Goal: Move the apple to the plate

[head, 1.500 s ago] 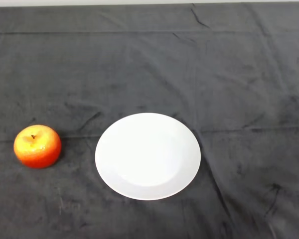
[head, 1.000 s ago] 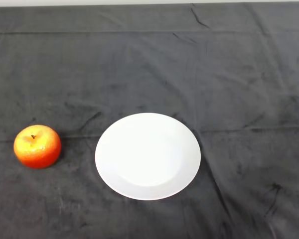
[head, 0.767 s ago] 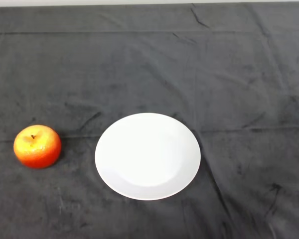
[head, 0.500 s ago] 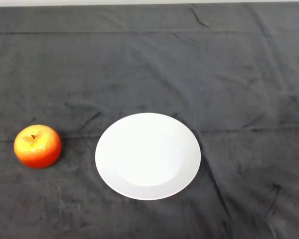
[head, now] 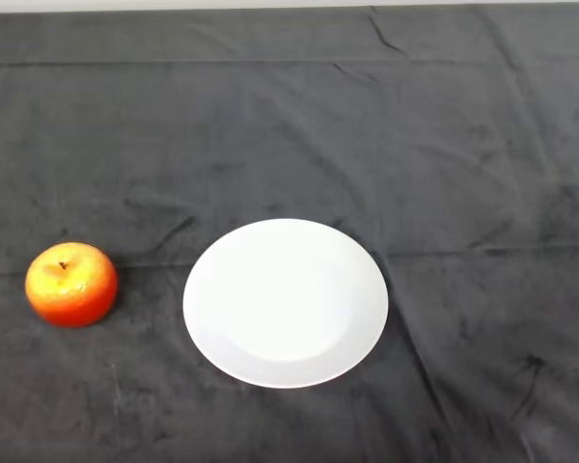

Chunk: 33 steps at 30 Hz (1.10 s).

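Note:
A red and orange apple (head: 71,284) stands upright on the dark cloth at the left, stem up. To its right, a short gap away, lies a round white plate (head: 286,302) with nothing on it.
The dark cloth (head: 367,125) covers the whole table, with creases running across it. The table's far edge (head: 289,8) shows as a pale strip at the top of the view.

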Each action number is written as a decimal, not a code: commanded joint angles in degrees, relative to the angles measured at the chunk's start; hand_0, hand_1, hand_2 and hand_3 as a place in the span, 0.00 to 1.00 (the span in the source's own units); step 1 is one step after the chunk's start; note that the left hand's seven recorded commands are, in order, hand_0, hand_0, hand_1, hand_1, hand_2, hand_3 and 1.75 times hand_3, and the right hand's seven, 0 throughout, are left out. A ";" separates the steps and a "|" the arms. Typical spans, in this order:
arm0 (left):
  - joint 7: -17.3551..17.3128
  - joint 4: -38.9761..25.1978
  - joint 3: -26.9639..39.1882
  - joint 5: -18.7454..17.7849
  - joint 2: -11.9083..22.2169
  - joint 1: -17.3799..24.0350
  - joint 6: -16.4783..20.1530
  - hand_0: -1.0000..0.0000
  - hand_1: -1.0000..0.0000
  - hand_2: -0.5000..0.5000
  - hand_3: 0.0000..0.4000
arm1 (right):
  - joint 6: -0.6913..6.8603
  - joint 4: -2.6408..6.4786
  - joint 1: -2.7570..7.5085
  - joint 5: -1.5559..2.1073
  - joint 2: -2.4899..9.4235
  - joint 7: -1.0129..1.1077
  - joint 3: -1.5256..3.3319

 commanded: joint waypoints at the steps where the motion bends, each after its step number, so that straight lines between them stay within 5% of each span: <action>1: -0.99 -2.89 0.07 -0.26 1.04 -2.28 -0.88 1.00 1.00 0.50 0.00 | -0.44 -0.77 -1.48 0.68 -1.43 0.38 -1.08; 33: -23.91 -1.92 -10.25 5.65 -2.83 -9.95 -10.10 1.00 1.00 0.50 0.00 | -0.42 -0.89 -1.44 0.66 -1.39 0.34 -1.05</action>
